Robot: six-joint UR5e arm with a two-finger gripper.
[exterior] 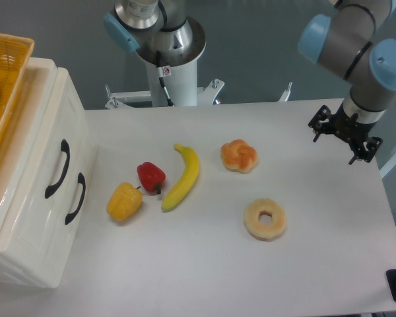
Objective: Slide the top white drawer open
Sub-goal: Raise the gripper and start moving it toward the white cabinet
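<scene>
Half-cropped wicker basket (3, 86) atop cabinet (26, 218)

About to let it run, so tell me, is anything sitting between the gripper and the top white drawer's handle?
Yes. The gripper is far across the table from the top white drawer. Between them lie the bun, banana, red pepper and yellow pepper, all low, so passing above looks possible.

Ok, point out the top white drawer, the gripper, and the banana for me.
top white drawer (43, 155), fixed camera, on its white front beside the black handle.
gripper (344, 137), fixed camera, at the black fingers under the wrist.
banana (185, 177), fixed camera, on the middle of its yellow curve.
</scene>
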